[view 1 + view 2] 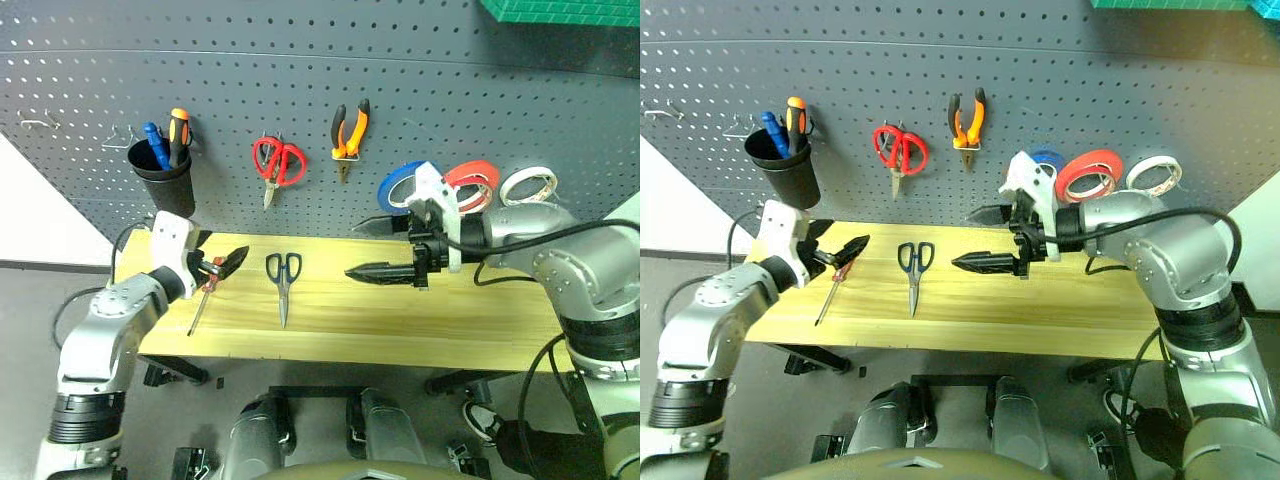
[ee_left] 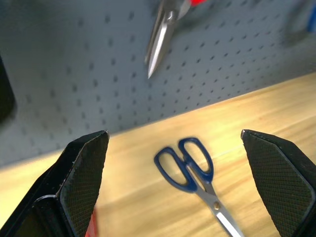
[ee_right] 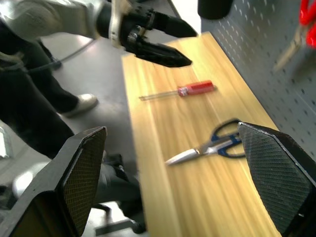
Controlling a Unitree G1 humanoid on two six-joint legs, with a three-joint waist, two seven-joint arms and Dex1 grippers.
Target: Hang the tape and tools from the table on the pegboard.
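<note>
Dark blue-handled scissors [image 1: 283, 280] lie on the yellow table [image 1: 450, 320], blades toward the front edge. To their left lies the red-handled screwdriver [image 1: 200, 300]. My left gripper [image 1: 218, 262] hovers open well above the screwdriver's handle, pointing toward the scissors [image 2: 192, 168]. My right gripper [image 1: 362, 248] hangs open over the middle of the table, pointing left, with nothing between its fingers. On the pegboard [image 1: 450, 90] hang the orange-and-black pliers [image 1: 350, 135] and three rolls of tape: blue [image 1: 398, 187], red [image 1: 472, 183] and white [image 1: 528, 183].
Red-handled scissors [image 1: 277, 165] hang on the pegboard left of the pliers. A black cup [image 1: 163, 175] holding blue and orange screwdrivers hangs at the far left, with bare wire hooks [image 1: 38, 124] beside it. The table's right half is bare wood.
</note>
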